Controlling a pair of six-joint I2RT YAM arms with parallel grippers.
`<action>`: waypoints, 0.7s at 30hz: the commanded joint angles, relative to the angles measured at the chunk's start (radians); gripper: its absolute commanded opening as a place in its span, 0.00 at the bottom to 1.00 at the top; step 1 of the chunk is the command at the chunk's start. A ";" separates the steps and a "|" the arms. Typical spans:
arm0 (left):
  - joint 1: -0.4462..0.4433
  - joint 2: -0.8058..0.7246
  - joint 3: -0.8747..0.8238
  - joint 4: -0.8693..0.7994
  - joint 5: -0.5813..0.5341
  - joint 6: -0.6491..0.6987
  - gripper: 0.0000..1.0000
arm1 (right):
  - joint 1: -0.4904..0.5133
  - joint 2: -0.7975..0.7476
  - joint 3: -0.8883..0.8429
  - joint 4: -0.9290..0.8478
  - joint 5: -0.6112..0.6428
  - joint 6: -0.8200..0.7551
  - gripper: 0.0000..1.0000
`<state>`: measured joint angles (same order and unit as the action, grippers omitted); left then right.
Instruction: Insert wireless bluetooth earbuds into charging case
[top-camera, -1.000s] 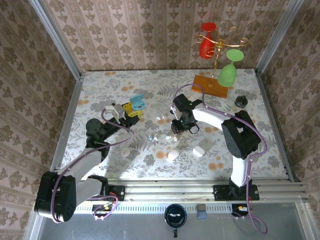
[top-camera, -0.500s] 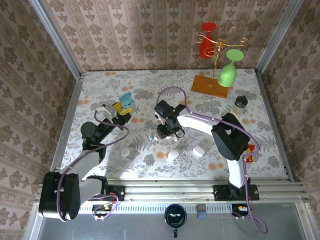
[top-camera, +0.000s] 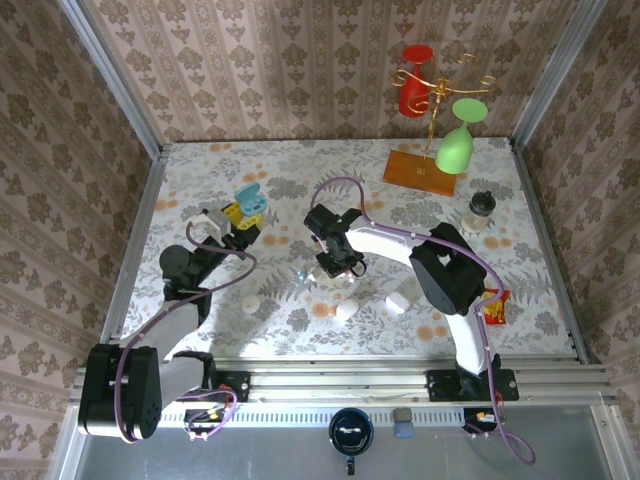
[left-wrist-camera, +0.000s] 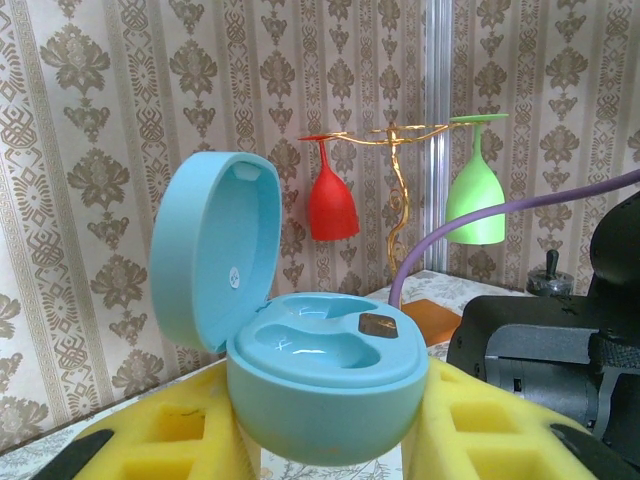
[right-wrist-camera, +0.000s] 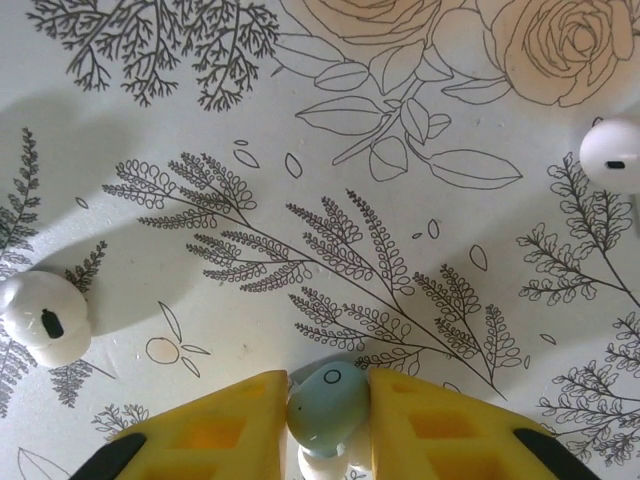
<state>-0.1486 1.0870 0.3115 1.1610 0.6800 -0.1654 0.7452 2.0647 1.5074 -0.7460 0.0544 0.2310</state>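
My left gripper (left-wrist-camera: 330, 445) is shut on the light blue charging case (left-wrist-camera: 320, 385), which it holds up off the table with the lid (left-wrist-camera: 215, 250) open and both wells empty. The yellow fingers (left-wrist-camera: 490, 420) press on the case's two sides. From above, the case (top-camera: 250, 199) is at the left middle of the table. My right gripper (right-wrist-camera: 328, 420) points down at the table top, shut on a pale blue earbud (right-wrist-camera: 330, 400). Two white earbuds (right-wrist-camera: 45, 318) (right-wrist-camera: 612, 155) lie loose on the cloth either side. The right gripper (top-camera: 325, 268) is at the table's centre.
White pebble-shaped cases (top-camera: 250, 302) (top-camera: 346, 311) (top-camera: 397, 302) lie near the front of the flowered table. A gold rack with a red glass (top-camera: 414, 90) and a green glass (top-camera: 455, 148) stands on an orange base at the back right. A small jar (top-camera: 480, 210) and a red packet (top-camera: 493, 305) are at the right.
The right arm has swung left and nearer, and its jaws have closed on the pale blue earbud. The left arm has carried the open case a little left.
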 joint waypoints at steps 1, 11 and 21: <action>0.008 -0.001 -0.006 0.051 0.008 -0.021 0.24 | 0.006 0.001 0.028 -0.040 0.022 -0.015 0.25; 0.006 -0.002 -0.005 0.045 0.013 -0.025 0.24 | -0.052 -0.130 -0.059 0.003 0.035 -0.035 0.24; 0.006 0.010 -0.004 0.042 0.013 -0.022 0.24 | -0.157 -0.144 -0.148 0.009 -0.041 -0.125 0.24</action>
<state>-0.1486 1.0874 0.3115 1.1606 0.6807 -0.1658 0.5915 1.9308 1.3777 -0.7345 0.0456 0.1440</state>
